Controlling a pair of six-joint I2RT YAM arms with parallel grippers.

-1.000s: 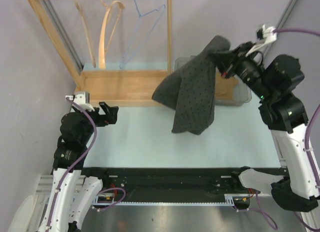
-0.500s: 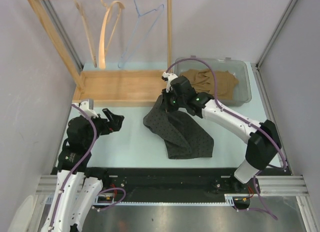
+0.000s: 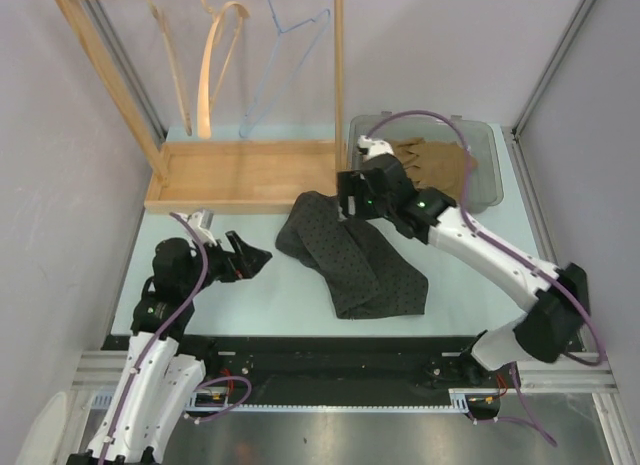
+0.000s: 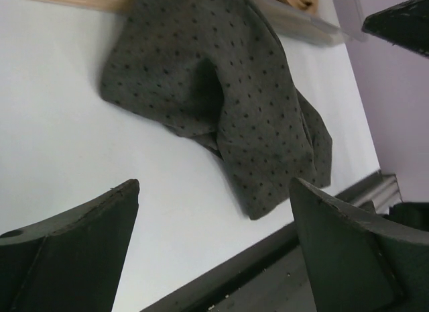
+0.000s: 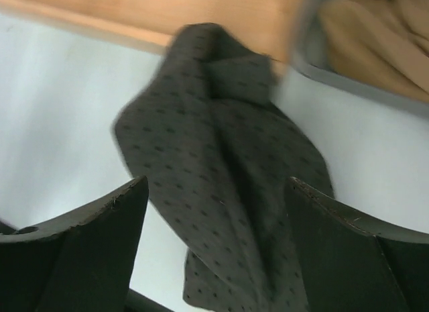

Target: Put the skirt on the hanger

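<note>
Nearest, on the left: black two-finger left gripper (image 3: pixel 255 255), jaws spread wide, empty, aimed rightward and stopping just short of the cloth's near-left edge.

Next out, flat on the pale blue table top (image 3: pixel 240 310): dark grey dotted fabric skirt (image 3: pixel 355 260), rumpled and folded over itself, not yet on any hanger. Long axis on a diagonal, from the far-left end beside the rack's base down to the near-right corner.

Over that far-left end: black right gripper (image 3: pixel 348 200), jaws parted, nothing between them, cloth lying loose below. Nearer of the two by the look of it, directly above the fabric rather than beside it; likely a straight drop for a fresh pinch, against a sideways reach for the left.

Beyond, touching or nearly touching the skirt's far edge: light wooden rack (image 3: pixel 245 175). Hanging from its top rail, well apart from the skirt: curved wooden hanger (image 3: pixel 213 70) and blue wire hanger (image 3: pixel 290 45). Far right: clear plastic bin (image 3: pixel 487 160) holding tan cloth.

Against half a second back: right jaws no longer pinching the skirt's top; fabric sunk flatter onto the table; left gripper further in toward it.
</note>
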